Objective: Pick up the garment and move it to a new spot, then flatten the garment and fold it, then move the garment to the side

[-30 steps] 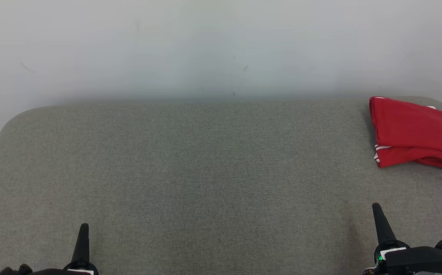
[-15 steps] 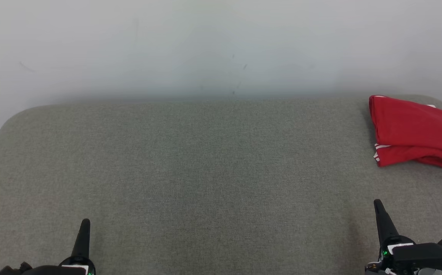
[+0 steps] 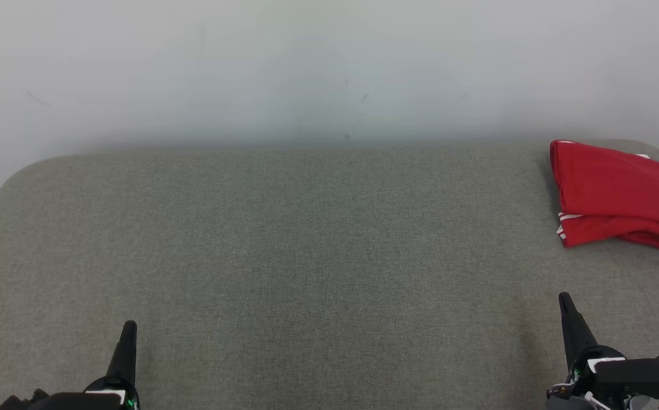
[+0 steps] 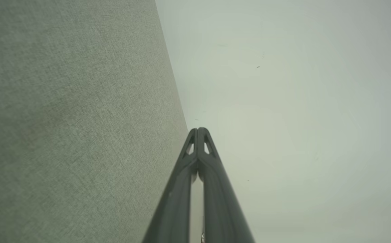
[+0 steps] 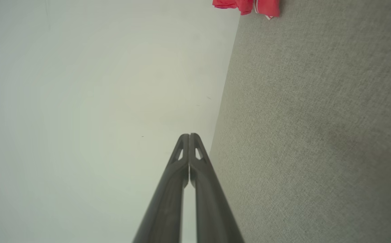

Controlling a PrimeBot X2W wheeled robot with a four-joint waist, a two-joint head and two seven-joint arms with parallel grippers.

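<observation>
Nearest, at the left: the left gripper point(image 3: 129, 326). Dark and thin, pointing away toward the far side. Closed tight, holding nothing. In the left wrist view, both fingers touching at the tips, with just a thin slit of light lower down.

Just as near, at the right: the right gripper point(image 3: 563, 297). Dark too, and leaning a little to the left at the tip. Closed tight as well, tips pressed together, nothing in between. Not touching the pad below, but well over it.

Under both: a big grey pad point(image 3: 307, 245), soft-looking, with a woven cloth cover. Wide from left to right, with round corners on the far side.

Farther off, at the far right corner of the pad: the garment point(image 3: 620, 193). Bright red, folded up in a thick bundle, lying right on the grey cloth. Thin white stripes at the near left corner of the bundle. A small bit of white peeking out at the far edge too. Cut off by the right edge of the head view. Well apart from both grippers, but closer to the right one.

Farthest of all: a pale wall point(image 3: 307, 68) behind the pad, with a few tiny dark marks.
</observation>
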